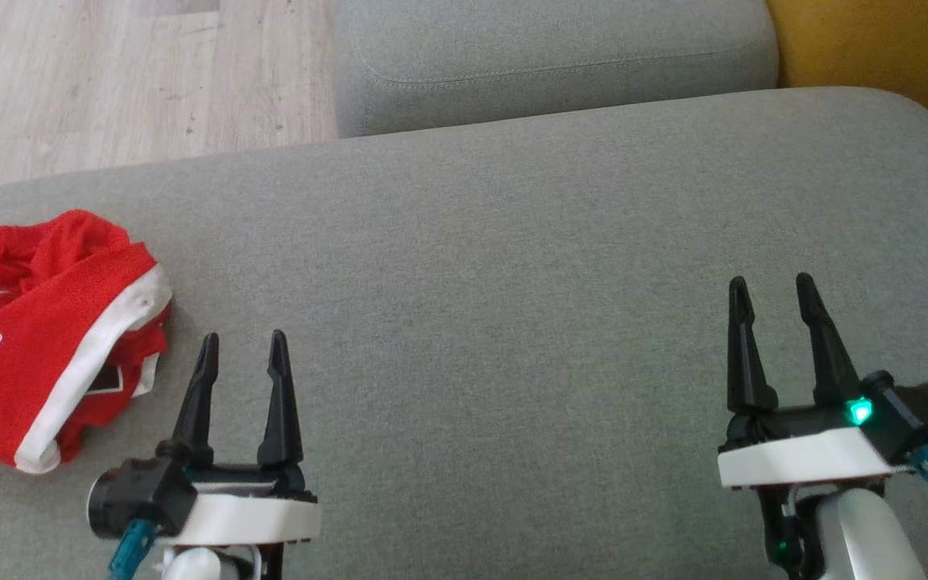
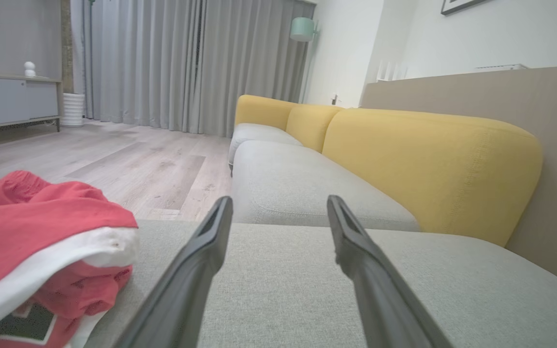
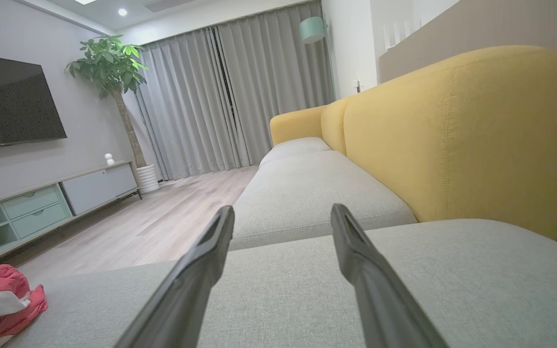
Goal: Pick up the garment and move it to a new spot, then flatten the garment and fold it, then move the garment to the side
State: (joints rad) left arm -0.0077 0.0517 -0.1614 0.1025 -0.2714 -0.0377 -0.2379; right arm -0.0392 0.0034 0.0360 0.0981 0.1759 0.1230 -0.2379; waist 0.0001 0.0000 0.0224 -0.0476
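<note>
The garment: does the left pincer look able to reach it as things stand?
Probably yes: the open left pincer sits just beside the garment, apart from it, with only bare cushion between them.

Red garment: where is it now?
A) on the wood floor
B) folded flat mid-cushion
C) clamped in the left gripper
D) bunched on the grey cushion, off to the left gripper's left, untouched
D: the red garment lies crumpled on the grey cushion, apart from the open left gripper beside it.

a grey sofa (image 3: 307,193) with yellow backrests (image 3: 452,135) sits on pale wood floor (image 3: 162,227), grey curtains (image 3: 220,96) and a wall tv (image 3: 7,101) beyond.
</note>
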